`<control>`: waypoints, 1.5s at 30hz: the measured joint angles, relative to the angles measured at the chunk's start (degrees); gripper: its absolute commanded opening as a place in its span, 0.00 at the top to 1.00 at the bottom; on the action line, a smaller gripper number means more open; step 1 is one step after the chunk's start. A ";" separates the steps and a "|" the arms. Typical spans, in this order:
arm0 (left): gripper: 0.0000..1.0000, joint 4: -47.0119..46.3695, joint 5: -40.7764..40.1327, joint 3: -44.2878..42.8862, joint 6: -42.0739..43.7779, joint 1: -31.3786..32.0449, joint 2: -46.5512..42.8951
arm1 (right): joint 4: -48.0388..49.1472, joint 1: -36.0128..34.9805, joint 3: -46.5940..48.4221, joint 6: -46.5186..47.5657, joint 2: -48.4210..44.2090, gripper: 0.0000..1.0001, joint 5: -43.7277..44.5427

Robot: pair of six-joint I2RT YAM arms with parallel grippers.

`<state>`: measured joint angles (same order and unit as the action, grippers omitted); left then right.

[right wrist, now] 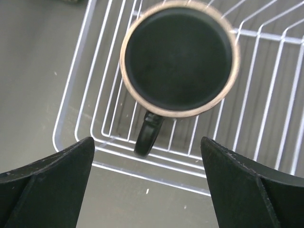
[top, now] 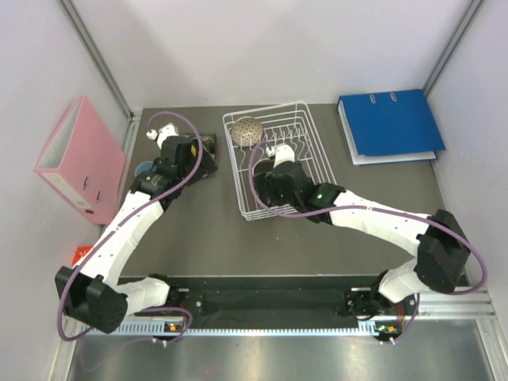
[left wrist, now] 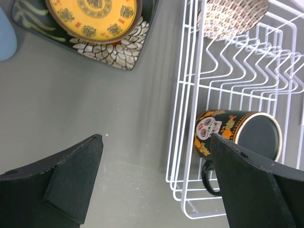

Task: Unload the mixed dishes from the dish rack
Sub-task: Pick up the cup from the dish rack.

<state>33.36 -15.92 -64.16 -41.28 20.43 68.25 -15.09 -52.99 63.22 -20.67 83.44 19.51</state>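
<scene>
Two dishes in dish rack (top: 316, 143) at table's far middle: speckled bowl (top: 247, 130) far-left corner, dark mug (right wrist: 179, 59) near end | right gripper (right wrist: 147, 140) wide open above mug | left gripper (left wrist: 156, 137) wide open over table beside rack | yellow plate (left wrist: 92, 16) on floral plate (left wrist: 118, 50), blue cup (left wrist: 5, 35), far-left.

— Where does the top view sit?
— High up on the near side of the dish rack (top: 317, 155), tilted down and forward. It is far enough off to take in the whole table (top: 198, 246), rack near centre.
— Left wrist?
— Close above the table just left of the rack, facing down across its left wall.
— Right wrist?
— Closer still, straight over one rack corner.
— Any overlap?
— Both wrist views share the dark mug (right wrist: 179, 59) and the rack wires round it.
</scene>
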 measured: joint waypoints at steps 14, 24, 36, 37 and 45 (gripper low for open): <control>0.01 -3.67 0.50 6.36 -1.09 0.15 -5.01 | 0.48 -3.21 0.24 -7.56 8.90 0.25 4.74; 0.01 -3.91 0.66 8.48 -1.55 0.15 -6.62 | 0.33 -3.21 5.27 -11.19 16.20 0.39 7.45; 0.01 -4.79 0.79 10.29 -1.77 0.15 -7.02 | 1.18 -3.15 4.96 -14.38 16.68 1.00 10.32; 0.01 -4.79 0.92 10.29 -1.86 0.15 -7.02 | 1.11 -3.26 4.96 -14.80 16.70 1.00 10.29; 0.01 -5.16 1.09 10.40 -2.01 0.15 -7.02 | -0.94 -3.52 4.92 -14.49 15.72 1.00 11.72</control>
<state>28.21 -14.83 -53.76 -43.29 20.58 61.23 -16.03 -56.51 68.14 -35.16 99.15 31.22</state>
